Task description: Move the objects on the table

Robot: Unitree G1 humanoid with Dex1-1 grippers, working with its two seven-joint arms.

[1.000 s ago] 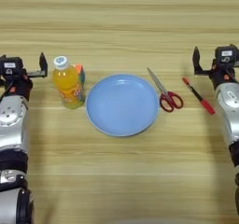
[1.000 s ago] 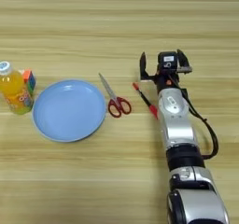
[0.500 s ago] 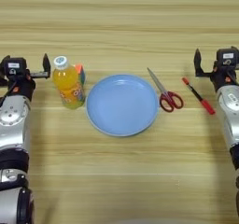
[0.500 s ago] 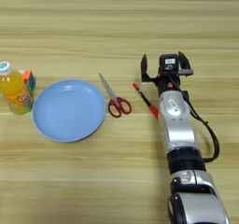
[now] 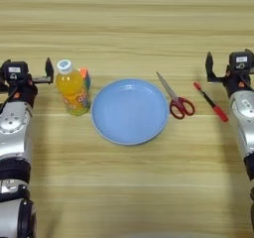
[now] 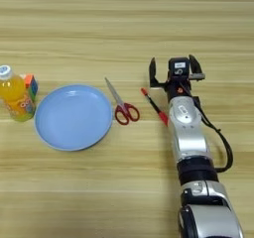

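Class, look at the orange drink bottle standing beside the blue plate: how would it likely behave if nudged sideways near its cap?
The orange drink bottle stands upright, tall against its base, so a high push would probably tip it. It looks nearly full, so likely heavy for its size. Once down, its round body may roll toward the blue plate.

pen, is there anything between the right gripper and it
Nothing visible. The pen lies bare on the table just left of the right gripper, whose fingers are spread open. The scissors lie beyond the pen, toward the blue plate, not in the gap.
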